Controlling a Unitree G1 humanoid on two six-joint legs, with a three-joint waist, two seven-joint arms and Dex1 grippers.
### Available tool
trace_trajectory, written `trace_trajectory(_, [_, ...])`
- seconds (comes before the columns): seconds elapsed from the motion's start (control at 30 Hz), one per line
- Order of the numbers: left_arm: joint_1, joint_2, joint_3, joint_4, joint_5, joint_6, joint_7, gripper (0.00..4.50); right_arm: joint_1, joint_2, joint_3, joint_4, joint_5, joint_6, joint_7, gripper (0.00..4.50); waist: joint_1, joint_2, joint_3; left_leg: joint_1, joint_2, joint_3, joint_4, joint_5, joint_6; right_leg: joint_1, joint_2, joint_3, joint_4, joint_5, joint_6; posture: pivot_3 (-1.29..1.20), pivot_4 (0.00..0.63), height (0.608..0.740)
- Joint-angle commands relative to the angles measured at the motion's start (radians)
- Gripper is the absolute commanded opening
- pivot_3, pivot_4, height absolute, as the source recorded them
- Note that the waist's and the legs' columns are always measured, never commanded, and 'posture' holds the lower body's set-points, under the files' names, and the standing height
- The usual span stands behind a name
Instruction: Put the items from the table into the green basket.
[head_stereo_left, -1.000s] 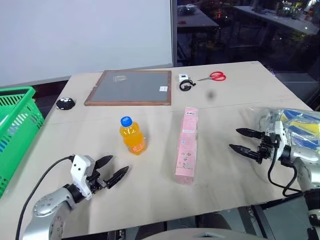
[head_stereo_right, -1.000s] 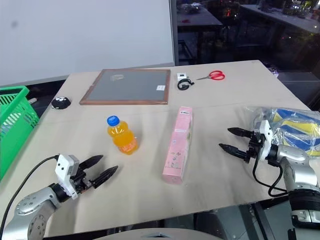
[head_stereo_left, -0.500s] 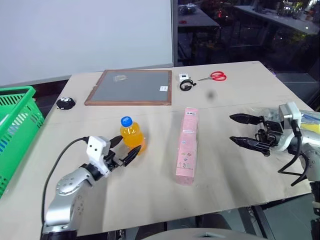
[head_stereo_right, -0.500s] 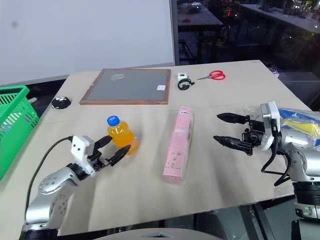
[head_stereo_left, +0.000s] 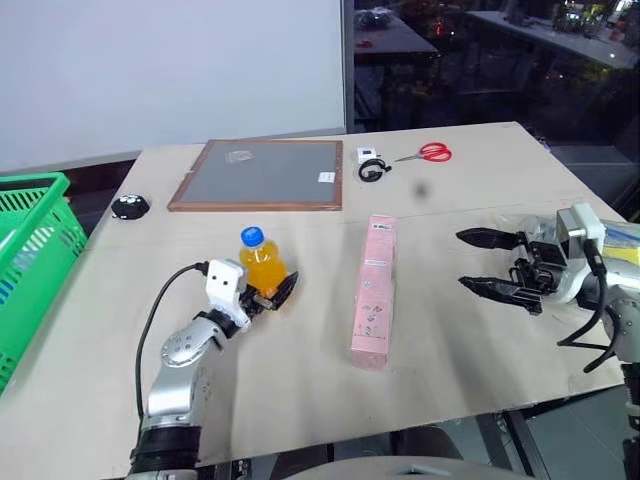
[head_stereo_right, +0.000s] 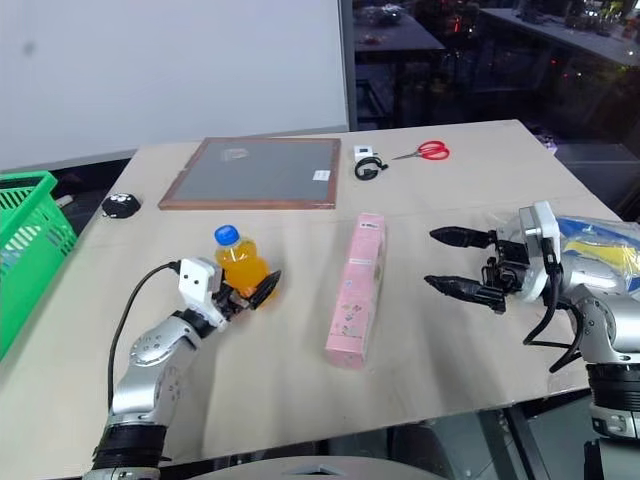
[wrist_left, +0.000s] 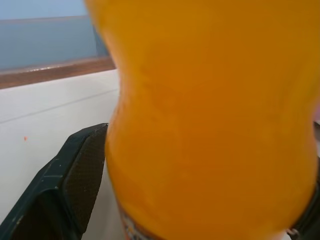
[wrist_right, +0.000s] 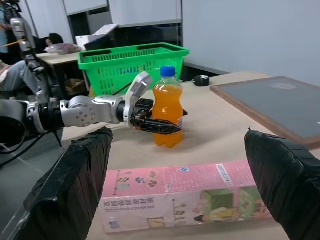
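Moved in since a second ago: left gripper (head_stereo_left: 272, 296), from the near table edge up to the orange drink bottle (head_stereo_left: 262, 270), jaws spread wide on either side of its lower body, one finger (wrist_left: 75, 175) just beside the plastic, grip not confirmed. Raised as well: right gripper (head_stereo_left: 487, 262), now hovering above the table (head_stereo_left: 470, 180), jaws wide apart and empty. Far left, off the table edge: green basket (head_stereo_left: 35, 240), well apart from both items. Left of centre: bottle upright, blue cap on. Behind it: wood-framed grey board (head_stereo_left: 262, 175), flat. Centre: pink carton (head_stereo_left: 373, 290), flat, lengthwise away from the robot, between bottle and right gripper. Far right rear: red-handled scissors (head_stereo_left: 428, 153).
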Motion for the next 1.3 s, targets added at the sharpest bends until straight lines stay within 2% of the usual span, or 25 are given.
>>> trace_trajectory(0.03, [-0.026,-0.01,-0.006,0.0,0.01,-0.046,0.008,3.8,-0.023,-0.002,-0.016,-0.037,0.013,-0.001,-0.011,4.5,0.0,0.0,0.0,0.0,0.0,0.0,0.0,0.0,0.0,0.0,0.0,0.0,0.0,0.0,0.0,-0.01,0.0,0.74])
trace_trajectory(0.07, [-0.029,-0.011,-0.004,0.0,0.008,-0.047,0.006,3.3,-0.023,-0.003,-0.016,-0.038,0.014,0.0,-0.013,4.5,0.0,0.0,0.0,0.0,0.0,0.0,0.0,0.0,0.0,0.0,0.0,0.0,0.0,0.0,0.0,-0.01,0.0,0.74])
trace_trajectory(0.1, [-0.03,-0.013,-0.001,-0.005,0.004,-0.049,0.007,3.02,-0.022,-0.004,-0.018,-0.041,0.015,0.001,-0.015,4.5,0.0,0.0,0.0,0.0,0.0,0.0,0.0,0.0,0.0,0.0,0.0,0.0,0.0,0.0,0.0,-0.01,0.0,0.74])
trace_trajectory(0.23, [-0.052,-0.009,0.032,-0.021,0.012,-0.061,0.052,3.0,-0.029,0.001,-0.01,-0.044,0.009,0.001,-0.027,4.5,0.0,0.0,0.0,0.0,0.0,0.0,0.0,0.0,0.0,0.0,0.0,0.0,0.0,0.0,0.0,0.0,0.0,0.74])
trace_trajectory(0.33, [-0.132,0.039,0.141,0.004,0.043,-0.083,0.186,3.0,-0.04,0.009,0.001,-0.053,0.005,0.002,-0.038,4.5,0.0,-0.003,0.002,0.0,0.0,-0.001,0.0,0.0,0.0,0.0,0.0,0.0,0.0,0.0,0.0,0.0,0.0,0.74])
trace_trajectory(0.4, [-0.207,0.106,0.257,0.055,0.063,-0.085,0.319,3.0,-0.046,0.012,0.0,-0.057,0.01,0.008,-0.042,4.5,-0.003,-0.007,0.004,0.0,0.002,-0.002,0.0,0.0,0.0,0.0,0.003,-0.001,0.0,0.001,-0.001,0.01,0.0,0.74])
trace_trajectory(0.5, [-0.292,0.277,0.427,0.18,0.116,-0.083,0.5,3.0,-0.056,0.016,0.002,-0.04,0.007,0.003,-0.036,4.5,-0.011,-0.01,0.005,0.0,0.006,-0.003,0.0,0.0,0.0,-0.001,0.007,-0.001,0.0,0.002,-0.001,0.02,0.0,0.74])
trace_trajectory(0.63, [-0.299,0.47,0.506,0.331,0.165,-0.1,0.527,3.0,-0.063,0.024,0.012,-0.019,-0.003,-0.011,-0.021,4.5,-0.001,-0.009,0.004,-0.001,0.007,-0.002,-0.003,-0.002,0.002,-0.003,0.007,-0.001,-0.002,0.004,-0.005,0.04,0.0,0.74])
trace_trajectory(0.73, [-0.285,0.614,0.591,0.556,0.184,-0.115,0.591,3.0,-0.083,0.042,0.017,-0.019,0.011,-0.007,-0.018,4.5,0.009,-0.009,0.004,-0.005,0.004,-0.004,-0.003,-0.003,0.003,-0.004,0.002,-0.005,-0.003,0.004,-0.005,0.05,0.0,0.74])
trace_trajectory(1.03, [-0.337,0.811,0.578,1.048,0.164,-0.21,0.599,3.0,-0.125,0.074,0.016,-0.045,0.046,0.034,-0.041,4.5,0.042,-0.013,0.002,-0.009,0.002,-0.008,-0.003,-0.002,0.002,-0.007,-0.001,-0.012,-0.002,0.004,-0.004,0.06,0.0,0.74])
trace_trajectory(1.1, [-0.349,0.829,0.561,1.104,0.163,-0.194,0.585,4.03,-0.129,0.077,0.017,-0.045,0.047,0.035,-0.042,4.5,0.051,-0.018,-0.001,-0.008,0.002,-0.01,-0.002,-0.002,0.002,-0.006,-0.001,-0.014,-0.002,0.004,-0.004,0.05,0.0,0.74])
trace_trajectory(1.13, [-0.356,0.834,0.556,1.122,0.161,-0.189,0.587,4.37,-0.133,0.081,0.015,-0.046,0.056,0.041,-0.044,4.5,0.053,-0.018,-0.001,-0.008,0.002,-0.012,-0.002,-0.002,0.002,-0.005,-0.001,-0.015,-0.002,0.004,-0.005,0.05,0.0,0.74])
trace_trajectory(1.3, [-0.386,0.834,0.532,1.157,0.148,-0.191,0.572,4.46,-0.141,0.085,0.01,-0.067,0.079,0.059,-0.054,4.5,0.052,-0.016,0.0,-0.008,0.002,-0.012,-0.002,-0.001,0.0,-0.004,-0.002,-0.016,-0.001,0.004,-0.005,0.04,0.0,0.74])
